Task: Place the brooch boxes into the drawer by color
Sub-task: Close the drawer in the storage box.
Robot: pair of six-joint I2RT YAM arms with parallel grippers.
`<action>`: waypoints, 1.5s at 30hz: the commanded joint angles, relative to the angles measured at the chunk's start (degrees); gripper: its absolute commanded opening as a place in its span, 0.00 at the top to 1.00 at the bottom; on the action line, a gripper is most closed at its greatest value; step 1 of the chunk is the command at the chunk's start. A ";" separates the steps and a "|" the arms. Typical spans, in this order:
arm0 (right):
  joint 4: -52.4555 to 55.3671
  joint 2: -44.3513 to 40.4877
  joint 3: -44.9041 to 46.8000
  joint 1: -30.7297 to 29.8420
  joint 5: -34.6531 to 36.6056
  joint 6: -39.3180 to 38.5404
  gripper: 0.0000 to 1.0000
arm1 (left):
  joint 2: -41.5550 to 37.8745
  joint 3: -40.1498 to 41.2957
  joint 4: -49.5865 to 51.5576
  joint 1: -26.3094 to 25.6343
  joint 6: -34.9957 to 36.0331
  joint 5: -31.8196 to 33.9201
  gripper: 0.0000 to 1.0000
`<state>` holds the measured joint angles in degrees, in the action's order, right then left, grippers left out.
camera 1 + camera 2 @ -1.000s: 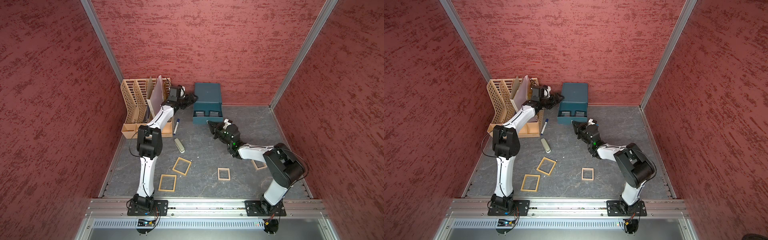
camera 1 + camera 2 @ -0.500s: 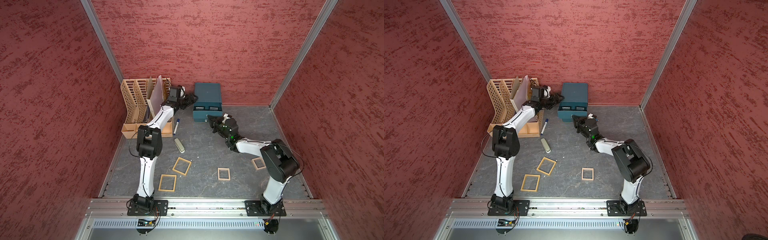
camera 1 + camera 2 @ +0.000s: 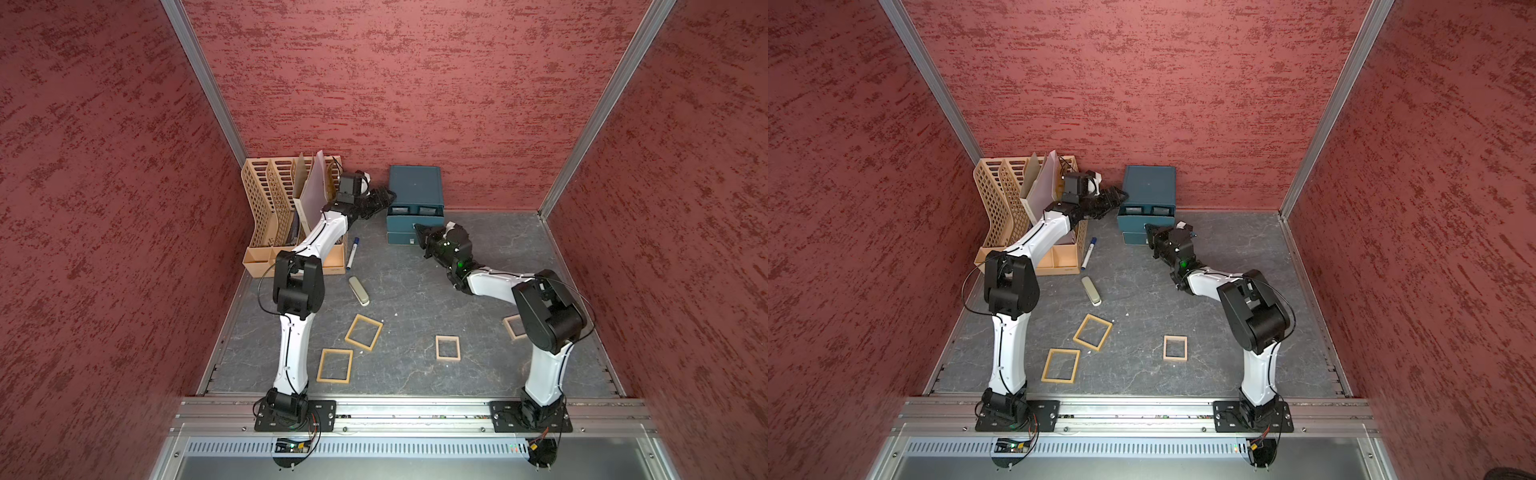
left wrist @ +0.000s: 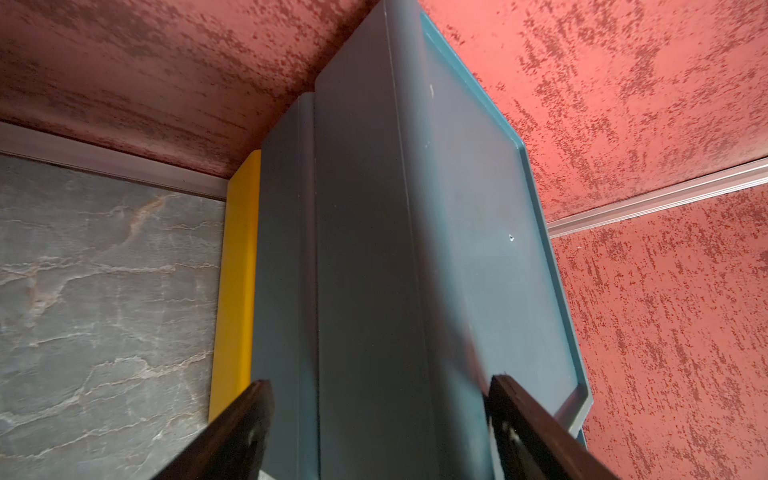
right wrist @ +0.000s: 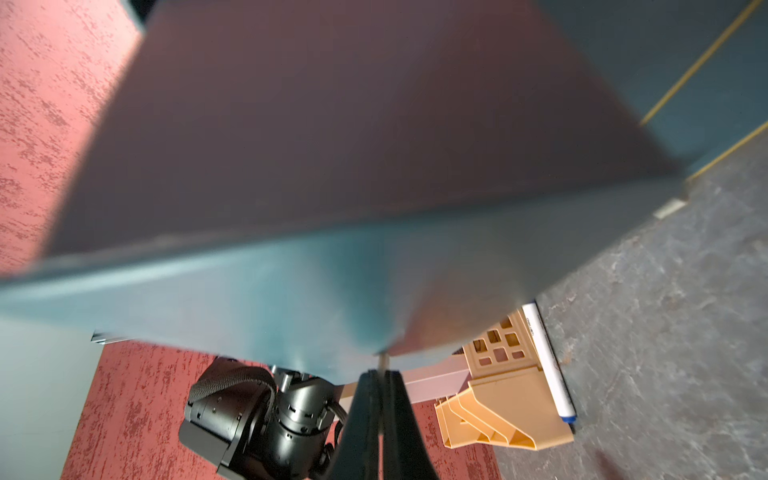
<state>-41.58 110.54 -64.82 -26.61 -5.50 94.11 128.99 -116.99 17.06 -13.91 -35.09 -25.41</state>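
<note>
Red mottled walls (image 3: 374, 83) close three sides of my grey veined surface (image 3: 415, 291). Behind the tan rack (image 3: 266, 195) two walls meet at a metal post (image 3: 200, 70); well before the rack runs an aluminium rail (image 3: 415, 409).

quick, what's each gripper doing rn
left gripper: open, jaws wide astride the cabinet
right gripper: shut on a thin tab of the drawer

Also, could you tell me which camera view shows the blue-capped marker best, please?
The right wrist view: the marker is close and large, white barrel and blue butt end clear, though the drawer unit hides one end. Both top views show it whole but small, beside the file organiser. The left wrist view misses it.
</note>
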 commanded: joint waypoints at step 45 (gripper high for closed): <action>6.92 10.04 -13.87 2.82 1.71 2.81 1.00 | -2.06 2.24 4.53 -1.16 1.14 0.62 0.15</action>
<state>-37.12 119.15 -77.47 -24.36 -5.48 96.07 128.33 -116.57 18.11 -14.37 -35.09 -25.02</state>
